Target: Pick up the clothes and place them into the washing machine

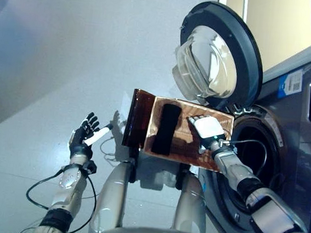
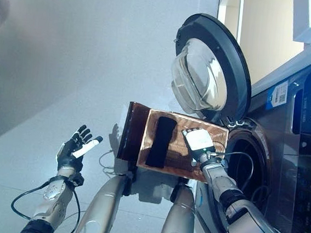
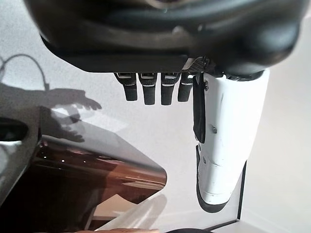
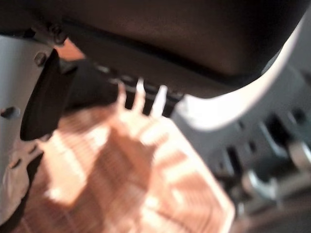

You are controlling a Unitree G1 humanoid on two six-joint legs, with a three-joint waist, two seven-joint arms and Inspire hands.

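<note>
The right hand (image 1: 208,128) is at the open top of a brown ribbed basket (image 1: 183,144) held at the washing machine (image 1: 296,141) mouth, under the open door (image 1: 219,56); its fingers are open and hold nothing. A dark garment (image 1: 165,129) lies in the basket, clear only in the eye views; the right wrist view shows only blurred weave. The left hand (image 2: 75,144) hangs apart over the floor (image 1: 67,58), fingers (image 3: 146,90) straight and empty.

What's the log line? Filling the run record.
left hand: open, free | right hand: open, empty, at the open top of brown ribbed plastic basket | round washer door: open
</note>
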